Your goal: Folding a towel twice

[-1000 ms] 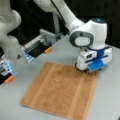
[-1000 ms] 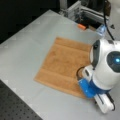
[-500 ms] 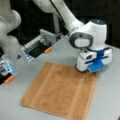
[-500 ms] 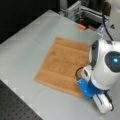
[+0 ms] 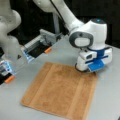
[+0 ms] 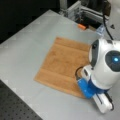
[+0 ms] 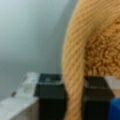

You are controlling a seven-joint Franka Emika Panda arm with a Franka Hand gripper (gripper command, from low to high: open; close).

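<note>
Towel point(image 7: 75, 62) edge fills the wrist view, pinched between two dark fingers point(image 7: 50, 97), the jaws closed on the cloth; against the frames a second ago, gripper and cloth sit unchanged. In both front views the towel point(image 5: 60, 92) point(image 6: 62, 65) lies flat and unfolded on the grey table point(image 5: 110, 100), the gripper point(image 5: 86, 70) point(image 6: 80, 78) at its corner, the pinch itself hidden there. A second robot arm point(image 5: 10, 32) stands at a front view's left.

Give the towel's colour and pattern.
The towel is orange-brown with two paler bands near opposite edges, clearest in a front view.
</note>
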